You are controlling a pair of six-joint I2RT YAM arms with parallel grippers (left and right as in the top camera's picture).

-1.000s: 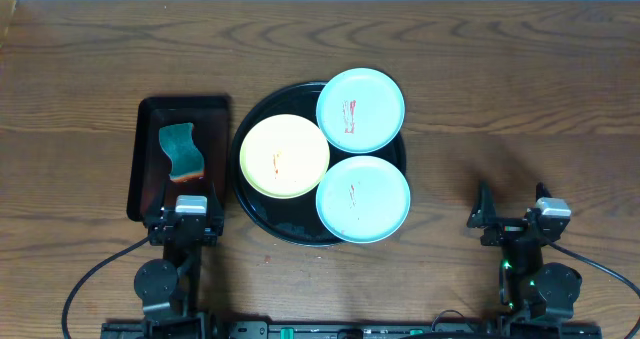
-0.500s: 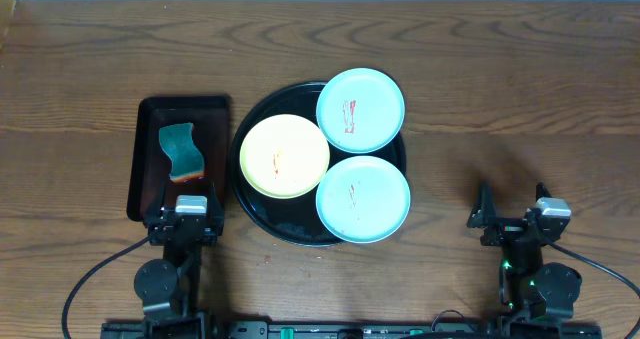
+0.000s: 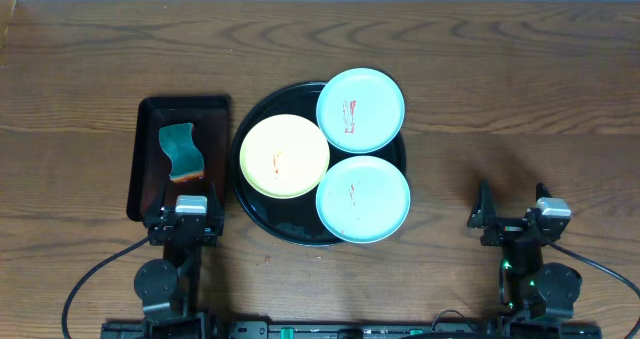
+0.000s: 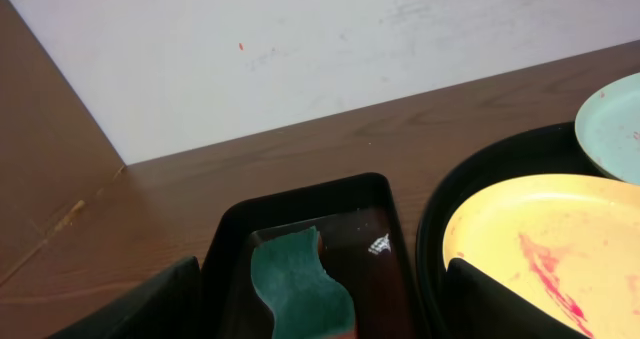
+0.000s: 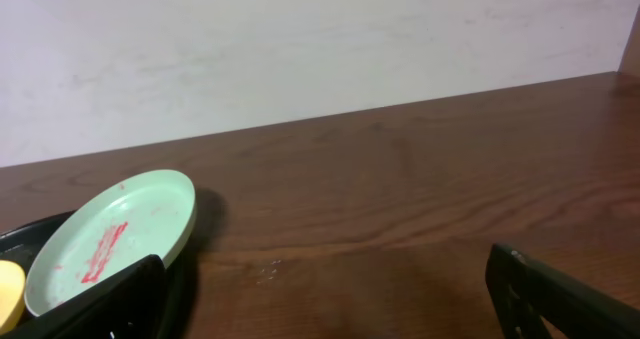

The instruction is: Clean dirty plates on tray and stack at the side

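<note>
The round black tray (image 3: pixel 262 217) holds three plates, each with a red smear: a yellow one (image 3: pixel 284 156) on the left, a mint one (image 3: pixel 360 110) at the upper right and another mint one (image 3: pixel 363 198) at the lower right. My left gripper (image 3: pixel 186 217) hovers open near the front edge, left of the tray. In its wrist view the gripper (image 4: pixel 320 314) frames a teal sponge (image 4: pixel 295 279), with the yellow plate (image 4: pixel 540 229) to the right. My right gripper (image 3: pixel 510 211) hovers open above bare wood, right of the tray. A mint plate (image 5: pixel 110 234) shows at the left of its wrist view.
A teal sponge (image 3: pixel 181 151) with an orange underside lies in a dark rectangular tray (image 3: pixel 150 109) left of the round tray. A pale wall runs along the table's far edge. Bare wood lies right of the tray and behind it.
</note>
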